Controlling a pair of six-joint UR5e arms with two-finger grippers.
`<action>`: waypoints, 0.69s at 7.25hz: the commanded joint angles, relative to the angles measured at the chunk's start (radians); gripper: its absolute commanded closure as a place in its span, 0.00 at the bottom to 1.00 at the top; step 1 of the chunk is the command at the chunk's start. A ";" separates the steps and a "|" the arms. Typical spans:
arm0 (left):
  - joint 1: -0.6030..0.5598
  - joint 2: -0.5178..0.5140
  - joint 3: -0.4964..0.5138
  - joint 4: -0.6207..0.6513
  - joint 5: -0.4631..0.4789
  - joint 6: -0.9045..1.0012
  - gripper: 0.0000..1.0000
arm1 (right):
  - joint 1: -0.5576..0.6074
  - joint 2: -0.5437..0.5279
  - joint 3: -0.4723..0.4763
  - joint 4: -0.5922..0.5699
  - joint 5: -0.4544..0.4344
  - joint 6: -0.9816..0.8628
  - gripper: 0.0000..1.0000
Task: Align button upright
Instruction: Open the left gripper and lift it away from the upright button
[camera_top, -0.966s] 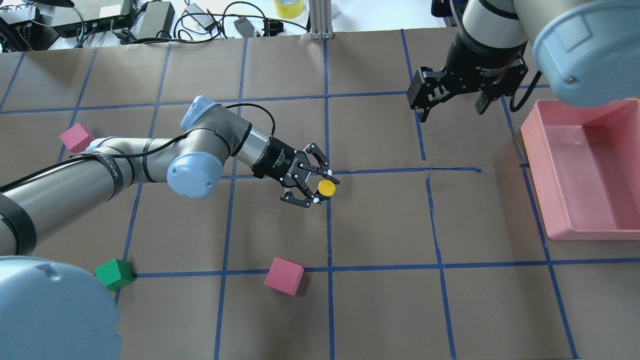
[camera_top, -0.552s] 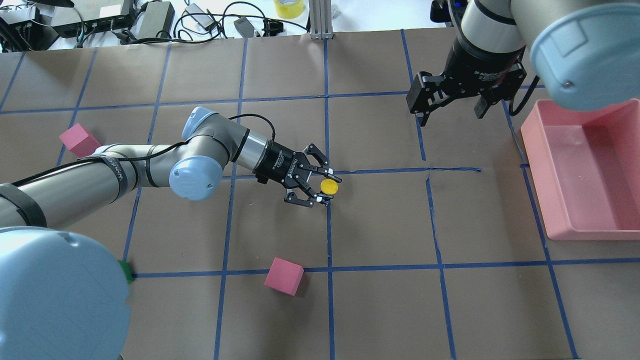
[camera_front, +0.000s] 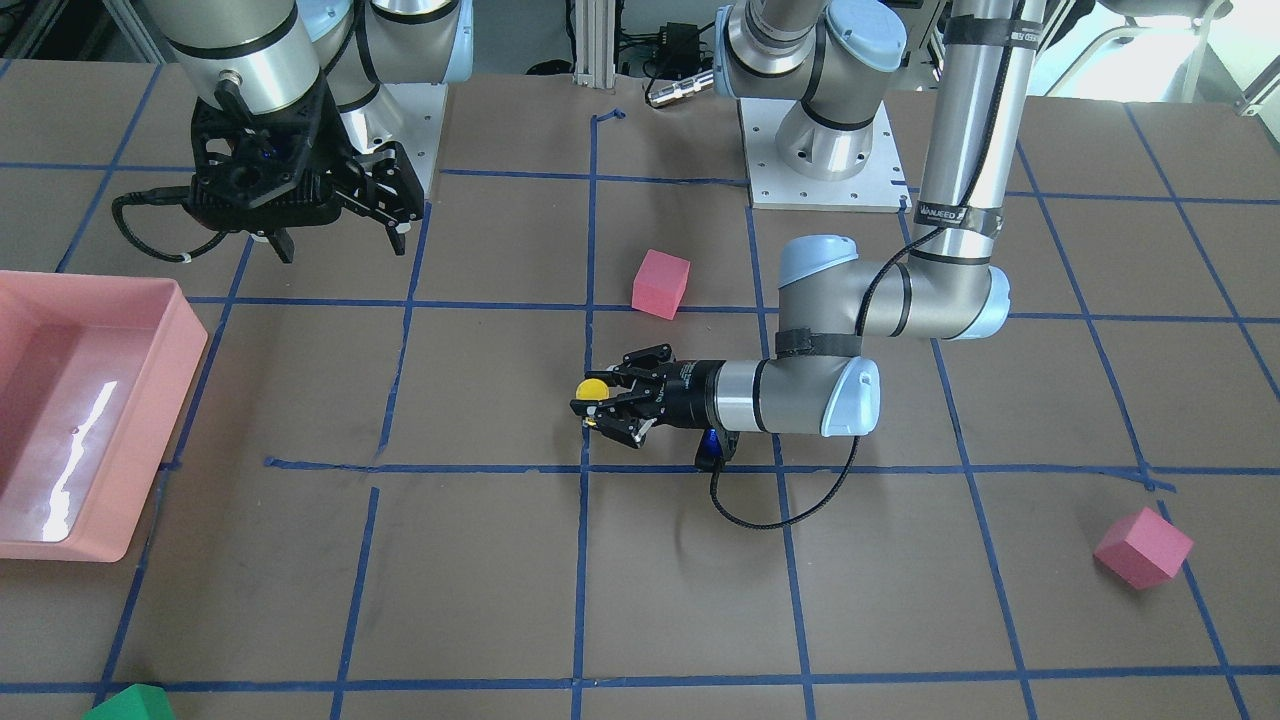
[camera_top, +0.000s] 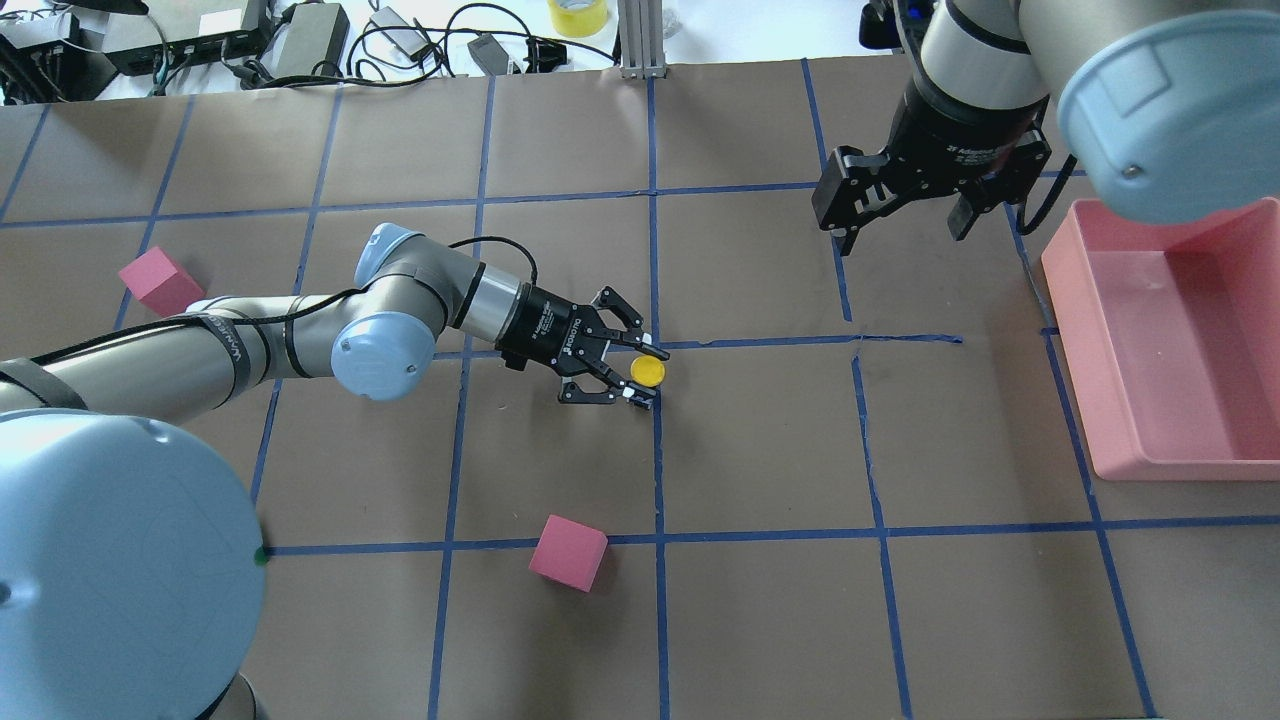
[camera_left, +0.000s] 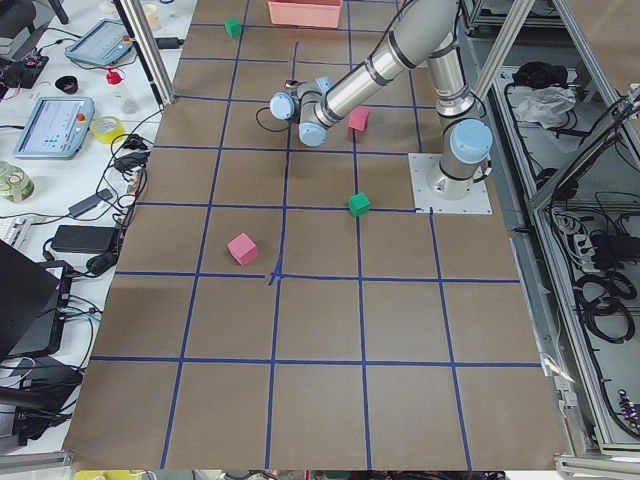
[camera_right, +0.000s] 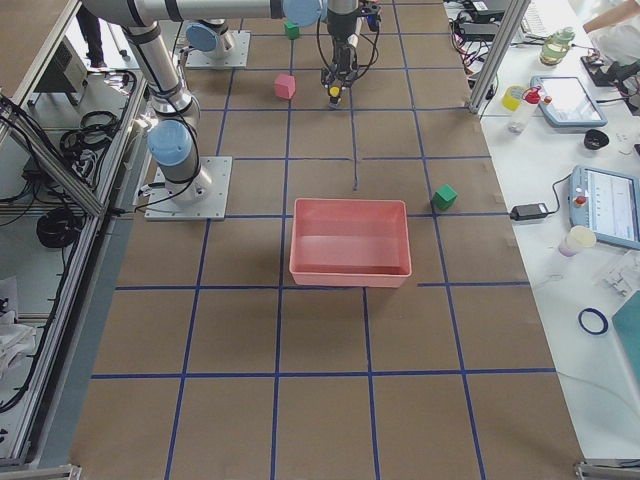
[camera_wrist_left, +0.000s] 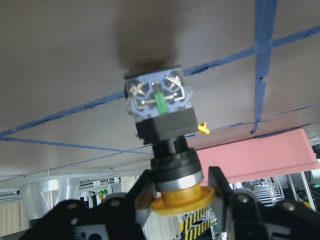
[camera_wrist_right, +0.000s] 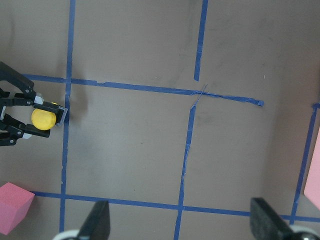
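Note:
The button (camera_top: 647, 371) has a round yellow cap, a black body and a grey block base. It shows cap-up near the table's middle, by a blue tape crossing. My left gripper (camera_top: 648, 374) lies nearly level and is shut on the button just under its cap. In the left wrist view the fingers (camera_wrist_left: 142, 192) flank the black collar of the button (camera_wrist_left: 162, 115), and the base meets its shadow on the paper. The button also shows in the front view (camera_front: 592, 388). My right gripper (camera_top: 900, 215) hangs open and empty at the far right.
A pink tray (camera_top: 1075, 330) stands at the right edge. One pink foam cube (camera_top: 567, 552) sits in front of the button, another (camera_top: 158, 280) at the far left. A green cube (camera_front: 130, 703) is near the left arm's base. Cables and boxes lie beyond the table's back edge.
My left arm has stretched out lower and the gripper, still holding the button, has shifted slightly left and toward the table. My right gripper has hardly moved.

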 joint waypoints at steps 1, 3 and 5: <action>0.043 0.001 0.005 -0.003 -0.001 -0.018 0.00 | 0.000 -0.001 0.006 0.000 0.000 0.000 0.00; 0.050 0.047 0.027 0.012 0.017 -0.134 0.00 | 0.000 0.000 0.006 0.000 0.000 0.001 0.00; 0.051 0.123 0.191 0.008 0.243 -0.222 0.00 | 0.000 -0.001 0.006 0.000 0.000 0.001 0.00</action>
